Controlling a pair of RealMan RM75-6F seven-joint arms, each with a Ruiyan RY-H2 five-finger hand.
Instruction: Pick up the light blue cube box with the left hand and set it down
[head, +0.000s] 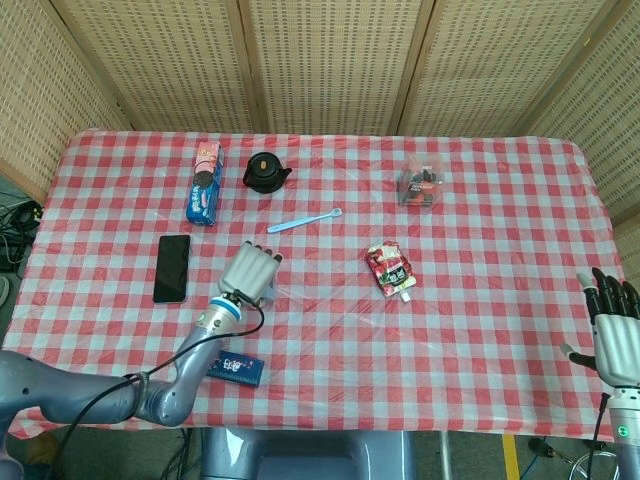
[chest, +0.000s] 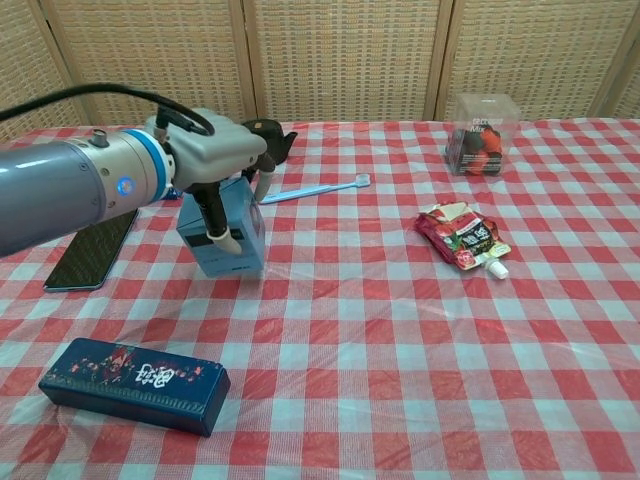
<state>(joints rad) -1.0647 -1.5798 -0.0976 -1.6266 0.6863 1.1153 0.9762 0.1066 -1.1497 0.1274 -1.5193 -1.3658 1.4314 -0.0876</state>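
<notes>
In the chest view my left hand (chest: 205, 158) reaches down from above and grips the light blue cube box (chest: 228, 258), thumb on its front face. The box is slightly tilted and its underside seems just off the checked cloth. Seen from the head camera, the left hand (head: 252, 272) covers the box, which is hidden beneath it. Far off at the table's right front corner, my right hand (head: 615, 325) holds nothing, with its fingers spread.
A dark blue long box (chest: 135, 385) lies near the front edge. A phone (chest: 92, 250) is left of the cube. Behind it stand a black teapot (chest: 262, 138), a cookie pack (head: 204, 182) and a blue spoon (chest: 315, 188). A red pouch (chest: 463, 237) and a clear box (chest: 482, 122) sit to the right.
</notes>
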